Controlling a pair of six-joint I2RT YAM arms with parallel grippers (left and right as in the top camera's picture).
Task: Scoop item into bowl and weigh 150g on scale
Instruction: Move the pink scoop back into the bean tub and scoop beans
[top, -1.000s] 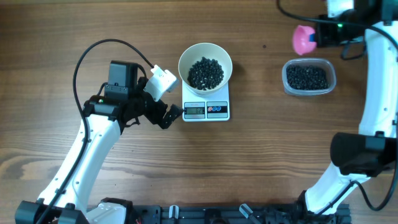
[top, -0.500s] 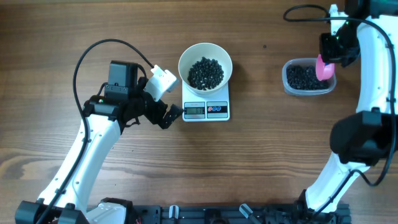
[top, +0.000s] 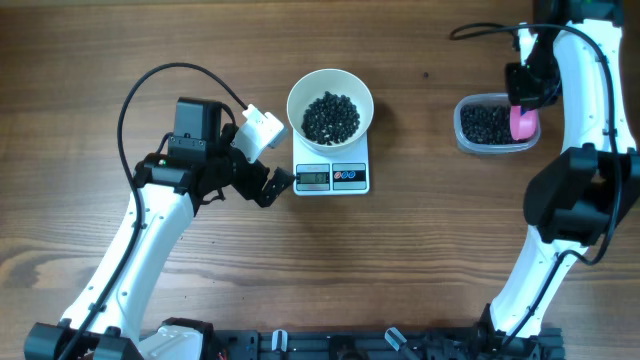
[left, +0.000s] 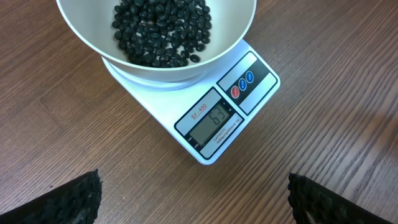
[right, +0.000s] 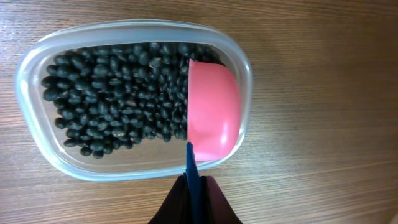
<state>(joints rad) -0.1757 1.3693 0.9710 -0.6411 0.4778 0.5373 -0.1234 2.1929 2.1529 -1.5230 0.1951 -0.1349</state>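
Observation:
The white bowl (top: 299, 92) stands on the white scale (top: 355, 160) and holds a heap of black beans (top: 330, 117). In the left wrist view the bowl (left: 236, 28) sits above the scale's display (left: 214, 124), which reads 63. My left gripper (top: 275, 188) rests wide open just left of the scale, nothing between its fingers (left: 68, 202). My right gripper (right: 194, 182) is shut on the blue handle of a pink scoop (right: 214, 115). The scoop (top: 523, 123) dips into the right end of the clear tub (right: 245, 68), beside the beans (right: 112, 106) in it.
The clear tub (top: 462, 125) of beans sits at the back right of the wooden table. The right arm (top: 590, 120) runs along the right edge. A black cable (top: 140, 85) loops over the left arm.
My right gripper has carried the pink scoop from the back of the table down into the right end of the tub. The left arm has not moved.

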